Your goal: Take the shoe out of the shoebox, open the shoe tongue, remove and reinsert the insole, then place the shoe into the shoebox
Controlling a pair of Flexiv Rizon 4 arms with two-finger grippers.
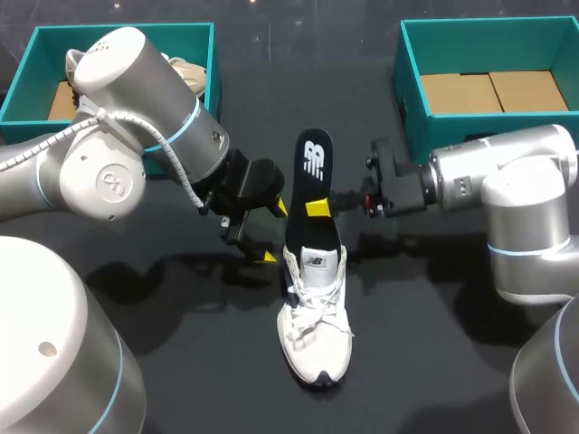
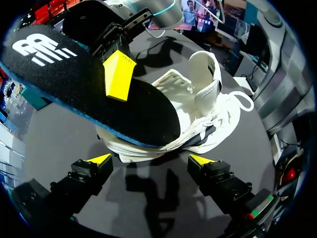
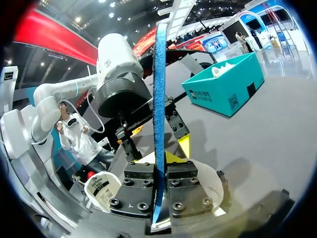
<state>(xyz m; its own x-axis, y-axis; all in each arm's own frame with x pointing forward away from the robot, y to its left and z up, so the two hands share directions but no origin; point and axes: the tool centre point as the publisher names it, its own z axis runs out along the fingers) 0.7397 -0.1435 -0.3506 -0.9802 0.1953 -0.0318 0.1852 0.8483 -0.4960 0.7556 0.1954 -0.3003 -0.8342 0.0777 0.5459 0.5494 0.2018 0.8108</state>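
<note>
Mid-worktop, the right gripper (image 1: 318,208) is clamping the black, blue-edged foam insole (image 1: 312,172) angling up from the white laced sneaker (image 1: 315,325); the left gripper (image 1: 276,231) is gaping wide, empty, beside its heel.

Tabletop (image 1: 425,344) black, matte, plain, spanning most of head view. Soft overlapping shadows across middle and left. Light from overhead, diffuse.
</note>
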